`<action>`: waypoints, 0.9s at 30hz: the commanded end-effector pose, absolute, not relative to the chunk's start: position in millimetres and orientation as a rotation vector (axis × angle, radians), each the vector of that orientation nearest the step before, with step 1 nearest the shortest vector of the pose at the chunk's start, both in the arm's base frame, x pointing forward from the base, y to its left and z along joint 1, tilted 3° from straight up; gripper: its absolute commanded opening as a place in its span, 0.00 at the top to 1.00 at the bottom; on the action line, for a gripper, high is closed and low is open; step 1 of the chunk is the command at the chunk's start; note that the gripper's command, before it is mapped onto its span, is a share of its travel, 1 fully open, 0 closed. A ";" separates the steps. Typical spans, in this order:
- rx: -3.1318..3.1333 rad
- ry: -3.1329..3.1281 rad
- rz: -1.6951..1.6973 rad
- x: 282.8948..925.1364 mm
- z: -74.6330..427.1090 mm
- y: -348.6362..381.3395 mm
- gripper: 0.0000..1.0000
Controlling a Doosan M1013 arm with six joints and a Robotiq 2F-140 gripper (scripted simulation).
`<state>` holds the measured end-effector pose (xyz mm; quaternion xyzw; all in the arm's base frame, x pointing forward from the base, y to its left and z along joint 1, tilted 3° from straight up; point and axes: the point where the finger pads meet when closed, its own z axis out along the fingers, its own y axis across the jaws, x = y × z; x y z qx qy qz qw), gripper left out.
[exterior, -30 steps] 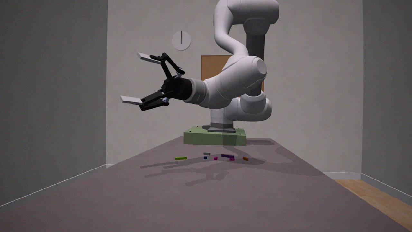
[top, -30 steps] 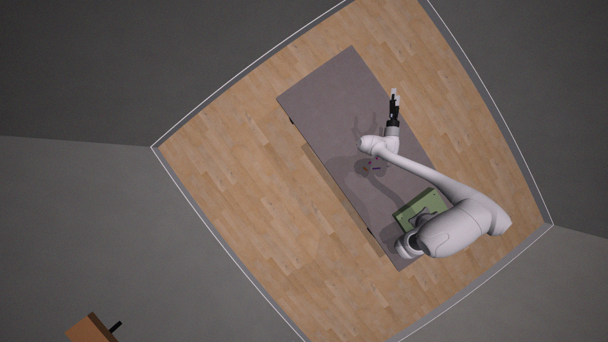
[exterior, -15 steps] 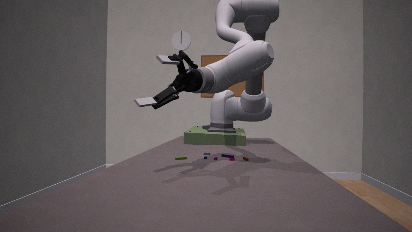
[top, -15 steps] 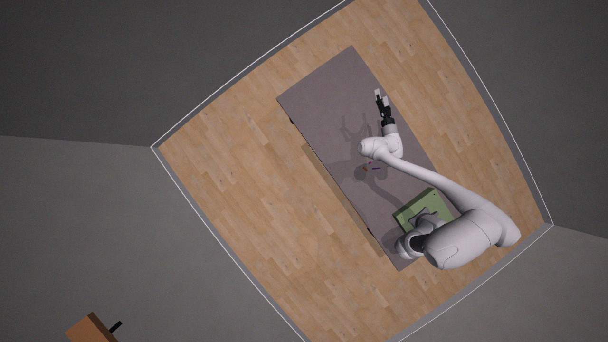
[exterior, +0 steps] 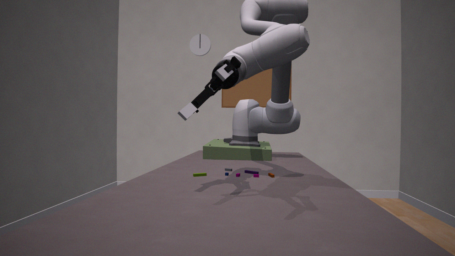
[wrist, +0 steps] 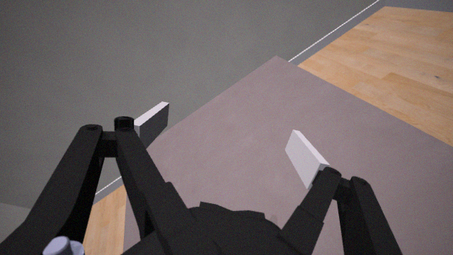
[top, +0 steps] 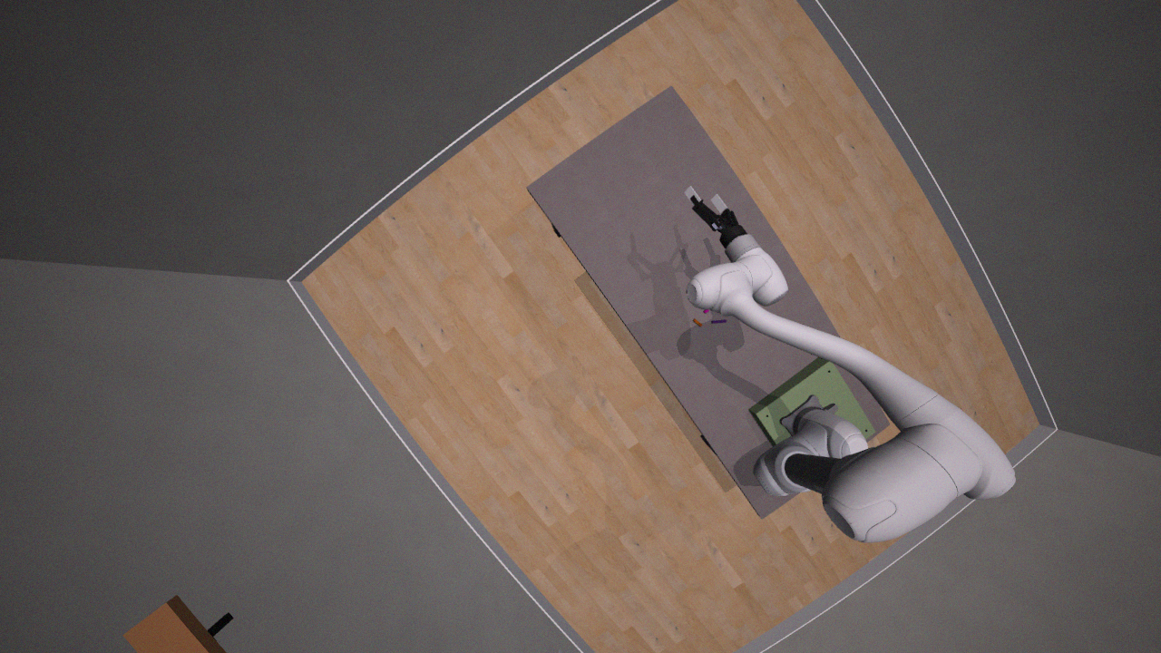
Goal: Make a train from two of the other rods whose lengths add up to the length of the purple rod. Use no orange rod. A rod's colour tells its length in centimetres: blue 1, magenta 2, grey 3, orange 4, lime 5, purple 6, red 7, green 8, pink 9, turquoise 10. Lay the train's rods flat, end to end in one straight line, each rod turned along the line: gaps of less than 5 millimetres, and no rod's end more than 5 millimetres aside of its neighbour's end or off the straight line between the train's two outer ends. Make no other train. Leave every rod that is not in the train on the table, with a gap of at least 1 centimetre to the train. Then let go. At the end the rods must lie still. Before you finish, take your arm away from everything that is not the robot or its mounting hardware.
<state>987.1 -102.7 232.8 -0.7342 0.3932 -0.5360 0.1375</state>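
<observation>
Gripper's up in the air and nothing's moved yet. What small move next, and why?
Probably swing the open, empty gripper down and back toward the lime rod. It hangs high above the table, pointing away from the rods. Lime and blue match the purple rod, and they lie apart.

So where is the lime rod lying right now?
In the exterior view the lime rod lies flat on the table, leftmost of the rods and apart from them, with the blue rod its nearest neighbour.

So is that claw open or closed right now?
Open, and empty: in the wrist view the gripper has its two pale fingertips spread wide, only table between.
</observation>
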 end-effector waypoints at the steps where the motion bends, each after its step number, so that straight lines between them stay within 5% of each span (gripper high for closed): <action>1: -2.280 1.028 -1.401 980.3 230.6 -71.5 0.00; 14: -2.523 0.816 -1.159 944.2 230.3 -27.2 0.00; 27: -2.861 0.444 -0.715 841.7 246.0 12.0 0.00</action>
